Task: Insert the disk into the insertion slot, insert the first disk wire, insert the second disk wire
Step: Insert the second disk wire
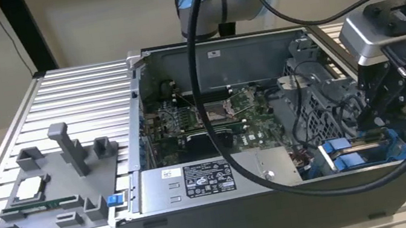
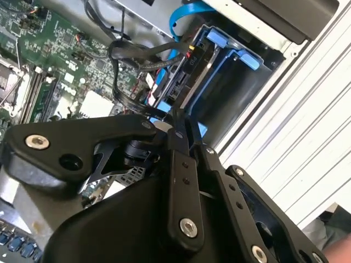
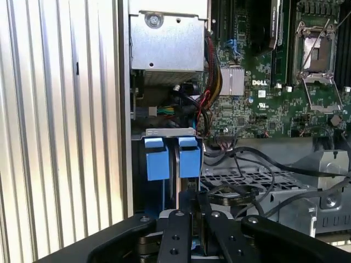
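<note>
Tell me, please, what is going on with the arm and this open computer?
The robot arm is working inside an open computer case lying on a slatted metal table. Its gripper is down at the insertion slot, the blue-railed drive bay at the case's corner toward the exterior view's right. In the second wrist view the jaws look closed together right at the blue caddy of the disk, which sits edge-on in the bay, with black cables bunched beside it.

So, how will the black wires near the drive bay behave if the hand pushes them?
The black wires look thin and loop loosely over the perforated metal, so they would probably bend aside and sag back. They seem light, and may snag the hand nearby.
</note>
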